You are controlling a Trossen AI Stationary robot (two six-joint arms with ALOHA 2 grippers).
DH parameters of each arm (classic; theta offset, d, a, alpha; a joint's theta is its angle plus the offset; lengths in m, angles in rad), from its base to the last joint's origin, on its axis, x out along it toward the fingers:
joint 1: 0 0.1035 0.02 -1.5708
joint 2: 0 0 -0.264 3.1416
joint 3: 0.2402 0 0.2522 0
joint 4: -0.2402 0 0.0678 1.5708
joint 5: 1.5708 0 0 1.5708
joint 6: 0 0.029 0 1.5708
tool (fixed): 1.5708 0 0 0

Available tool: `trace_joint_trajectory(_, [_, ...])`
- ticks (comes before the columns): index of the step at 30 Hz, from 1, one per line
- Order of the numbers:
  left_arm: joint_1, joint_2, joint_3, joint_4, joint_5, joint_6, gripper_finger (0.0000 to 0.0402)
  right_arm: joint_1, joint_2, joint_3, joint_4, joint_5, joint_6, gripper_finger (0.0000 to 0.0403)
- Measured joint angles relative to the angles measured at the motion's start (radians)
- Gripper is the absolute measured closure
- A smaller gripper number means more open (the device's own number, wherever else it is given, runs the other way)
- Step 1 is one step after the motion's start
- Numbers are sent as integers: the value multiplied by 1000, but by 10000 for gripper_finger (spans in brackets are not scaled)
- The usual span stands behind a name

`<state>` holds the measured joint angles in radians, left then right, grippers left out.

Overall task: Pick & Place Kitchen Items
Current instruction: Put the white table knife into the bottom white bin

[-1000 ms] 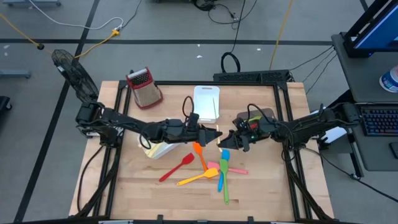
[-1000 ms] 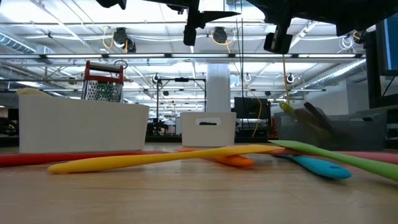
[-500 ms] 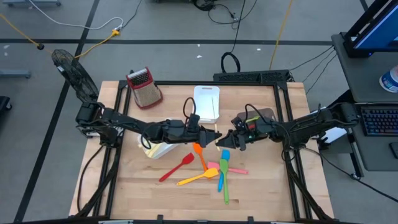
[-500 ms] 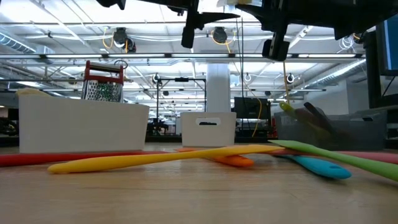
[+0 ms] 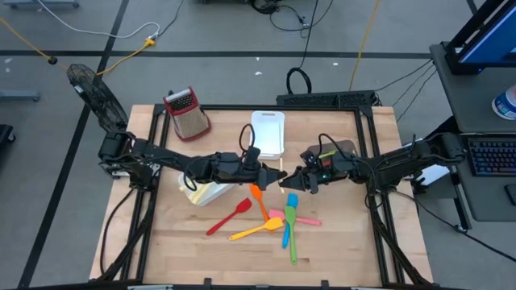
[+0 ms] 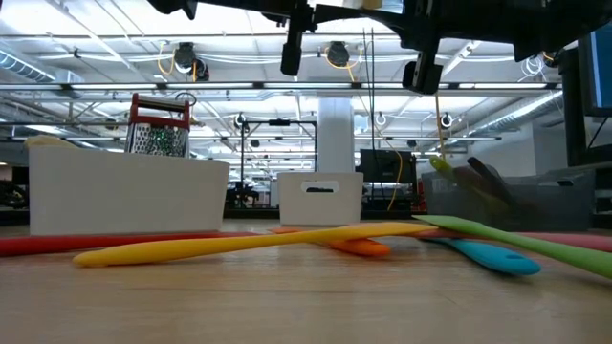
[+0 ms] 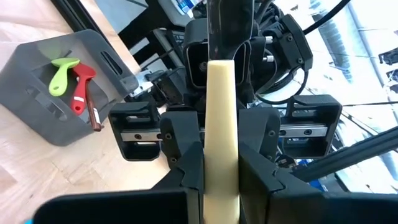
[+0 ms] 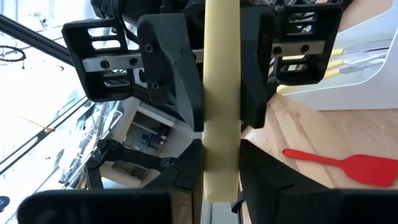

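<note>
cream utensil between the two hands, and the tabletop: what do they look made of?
Cream utensil: looks like matte silicone or plastic, going by its smooth, even, unglossy face; wood can't be ruled out. Both the left hand and right hand are closed on it. Tabletop: light wood butcher block, with visible glued strips and grain, in a satin finish.

A pale wood-grain table (image 5: 339,234) is seen under smooth matt utensils, a cream-handled knife (image 7: 221,124), and a perforated metal grater (image 5: 188,113).

Cream utensil (image 7: 221,124) between left claw (image 5: 272,175) and right claw (image 5: 292,181), above table (image 5: 339,242).
</note>
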<state>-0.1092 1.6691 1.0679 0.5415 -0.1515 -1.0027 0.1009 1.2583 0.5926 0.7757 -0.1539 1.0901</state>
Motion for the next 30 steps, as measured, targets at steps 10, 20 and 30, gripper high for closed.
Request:
trace_joint_trajectory(10, [6, -15, 0, -82, 24, 10, 350, 2, 1, 0, -16, -7, 34, 255])
trace_joint_trajectory(20, [51, -50, -3, -240, 15, 37, 350, 6, -2, 0, -27, -115, 43, 147])
trace_joint_trajectory(30, [125, -211, 3, -604, 8, 64, 350, 6, -2, 1, -123, -166, -28, 164])
